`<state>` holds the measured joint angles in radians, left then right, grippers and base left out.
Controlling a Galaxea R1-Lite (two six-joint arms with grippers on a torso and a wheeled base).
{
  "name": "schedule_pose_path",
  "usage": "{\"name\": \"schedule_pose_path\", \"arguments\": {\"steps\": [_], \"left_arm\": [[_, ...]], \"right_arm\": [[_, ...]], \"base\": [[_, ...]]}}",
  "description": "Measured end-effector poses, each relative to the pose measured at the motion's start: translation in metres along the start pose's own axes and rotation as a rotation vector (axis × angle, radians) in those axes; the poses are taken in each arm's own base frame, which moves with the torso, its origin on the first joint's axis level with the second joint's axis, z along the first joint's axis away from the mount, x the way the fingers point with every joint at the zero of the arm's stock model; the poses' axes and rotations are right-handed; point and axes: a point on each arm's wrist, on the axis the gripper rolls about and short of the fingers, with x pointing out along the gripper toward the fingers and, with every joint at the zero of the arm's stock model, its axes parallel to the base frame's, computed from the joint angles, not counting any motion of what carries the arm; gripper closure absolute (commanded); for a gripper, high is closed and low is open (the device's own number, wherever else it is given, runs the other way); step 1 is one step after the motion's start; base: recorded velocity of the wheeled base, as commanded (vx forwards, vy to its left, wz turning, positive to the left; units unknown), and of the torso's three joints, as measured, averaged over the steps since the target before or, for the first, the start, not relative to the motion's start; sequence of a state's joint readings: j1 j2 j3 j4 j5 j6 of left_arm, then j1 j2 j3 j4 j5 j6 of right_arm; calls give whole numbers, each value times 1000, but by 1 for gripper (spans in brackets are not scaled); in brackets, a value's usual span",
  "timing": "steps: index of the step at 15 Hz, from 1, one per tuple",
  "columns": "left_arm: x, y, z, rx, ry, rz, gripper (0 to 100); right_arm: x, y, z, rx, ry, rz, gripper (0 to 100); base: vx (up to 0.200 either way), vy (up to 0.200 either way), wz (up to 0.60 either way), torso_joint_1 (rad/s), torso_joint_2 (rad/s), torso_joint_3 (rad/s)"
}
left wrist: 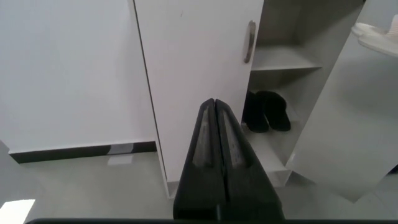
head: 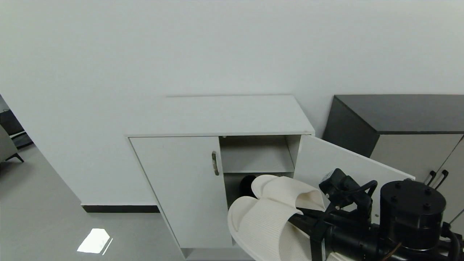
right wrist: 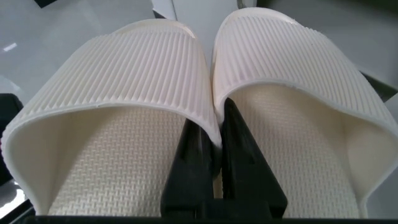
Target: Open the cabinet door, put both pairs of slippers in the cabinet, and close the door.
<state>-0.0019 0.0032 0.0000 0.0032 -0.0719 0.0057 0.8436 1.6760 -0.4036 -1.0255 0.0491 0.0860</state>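
Black left gripper (left wrist: 214,109), pressed shut and empty, faces the cabinet (head: 232,114) where black slippers (left wrist: 267,112) sit low inside. The right gripper (right wrist: 214,149) pinches the white slippers (head: 275,206) before the opening; their toes could catch the shelf (head: 257,170), levering one loose.

A white two-door cabinet (head: 232,116) is set against the wall. Its left door (head: 181,188) is shut, and its right door (head: 337,159) is swung wide open. A pair of black slippers (left wrist: 267,112) is laid on the lower shelf. A pair of ribbed cream slippers (head: 268,214) is held side by side before the opening, pinched at the adjoining straps by the right end effector (right wrist: 217,155).
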Motion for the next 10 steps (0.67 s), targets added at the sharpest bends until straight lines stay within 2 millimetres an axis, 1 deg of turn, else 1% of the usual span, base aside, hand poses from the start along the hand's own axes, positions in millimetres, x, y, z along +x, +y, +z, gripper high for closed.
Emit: {"name": "schedule_pose_path", "arguments": {"steps": [5,10], "left_arm": [[0,0,0,-1,0,1,100],[0,0,0,-1,0,0,100]], "right_arm": [[0,0,-1,0,3,1,100],[-1,0,-2,1,7,0,100]], "base": [[0,0,0,-224,514,290],[0,0,0,-201,490,290]]}}
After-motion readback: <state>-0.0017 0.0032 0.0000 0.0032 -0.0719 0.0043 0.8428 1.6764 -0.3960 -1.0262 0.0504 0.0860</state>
